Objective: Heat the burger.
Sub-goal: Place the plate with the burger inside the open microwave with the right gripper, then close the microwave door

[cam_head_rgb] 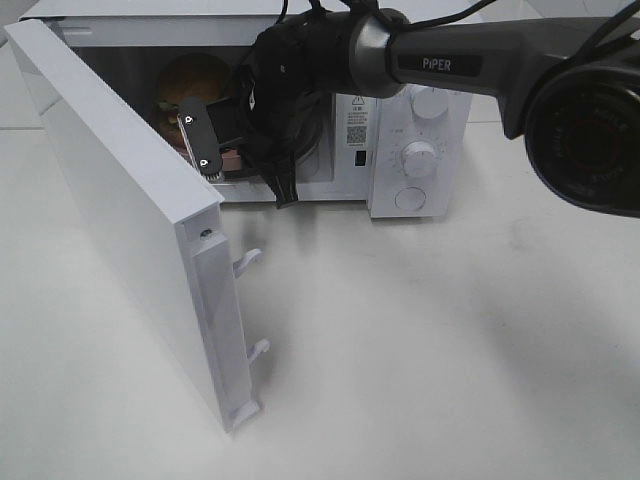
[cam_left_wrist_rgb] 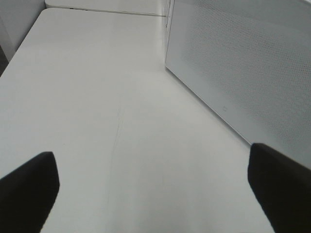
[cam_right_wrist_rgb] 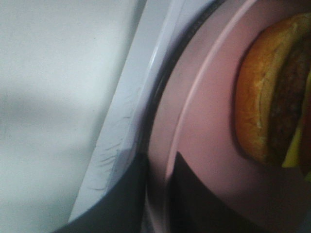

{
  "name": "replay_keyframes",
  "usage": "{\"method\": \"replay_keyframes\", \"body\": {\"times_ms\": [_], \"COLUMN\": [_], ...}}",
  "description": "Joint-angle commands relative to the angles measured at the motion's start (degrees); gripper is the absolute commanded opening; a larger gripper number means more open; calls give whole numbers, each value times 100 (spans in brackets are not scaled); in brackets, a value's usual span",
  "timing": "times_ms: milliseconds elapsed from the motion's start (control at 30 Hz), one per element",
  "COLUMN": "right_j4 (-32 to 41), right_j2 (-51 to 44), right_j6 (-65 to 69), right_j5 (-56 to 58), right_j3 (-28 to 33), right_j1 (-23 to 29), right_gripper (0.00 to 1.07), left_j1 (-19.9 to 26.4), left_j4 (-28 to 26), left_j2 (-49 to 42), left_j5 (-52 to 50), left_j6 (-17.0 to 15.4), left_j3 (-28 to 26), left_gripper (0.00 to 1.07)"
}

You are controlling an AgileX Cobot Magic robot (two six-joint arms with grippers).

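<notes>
The microwave (cam_head_rgb: pixel 400 130) door (cam_head_rgb: pixel 110 200) stands wide open, a wall across the left front of the worktop (cam_head_rgb: pixel 450 350), and I note its latch hooks (cam_head_rgb: pixel 248 262) jutting from the free edge. My right arm (cam_head_rgb: pixel 440 65) fills most of the cavity mouth. Inside, the burger (cam_right_wrist_rgb: pixel 257 107) on its pink plate (cam_right_wrist_rgb: pixel 204 111) takes up the floor, and the right claw (cam_right_wrist_rgb: pixel 156 165) sits astride the plate's rim. Right of the door I have open worktop up to the microwave's front. On the door's outer side my left claw (cam_left_wrist_rgb: pixel 153 184), spread wide, hangs over open worktop, with the door panel close beside it.
</notes>
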Motion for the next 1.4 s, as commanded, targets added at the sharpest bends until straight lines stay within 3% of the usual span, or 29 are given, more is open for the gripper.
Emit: {"method": "replay_keyframes", "body": {"times_ms": [33, 233, 467, 567, 633, 733, 867, 1400], "right_j4": [-172, -172, 74, 74, 52, 29, 29, 23], "right_j2": [-63, -120, -556, -613, -842, -900, -1335, -2601], "right_j6": [223, 355, 722, 768, 796, 802, 871, 1071], "right_j5": [-143, -183, -670, -733, -837, -871, -1306, -2000], "right_j3": [-74, 6, 825, 905, 1272, 1346, 2097, 3741], "right_j1": [-6, -6, -6, -6, -6, -6, -6, -143], "right_gripper": [28, 43, 61, 62, 67, 68, 68, 68], "left_j1": [11, 11, 11, 11, 11, 11, 11, 11], "left_j4": [-23, -23, -23, -23, -23, -23, -23, -23], "left_j2": [-92, -92, -92, -92, -92, -92, -92, -92], "left_j5": [-80, -80, -80, -80, -80, -80, -80, -80], "left_j6": [11, 11, 11, 11, 11, 11, 11, 11], "left_j3": [11, 11, 11, 11, 11, 11, 11, 11], "left_gripper": [98, 98, 98, 98, 98, 98, 98, 98]}}
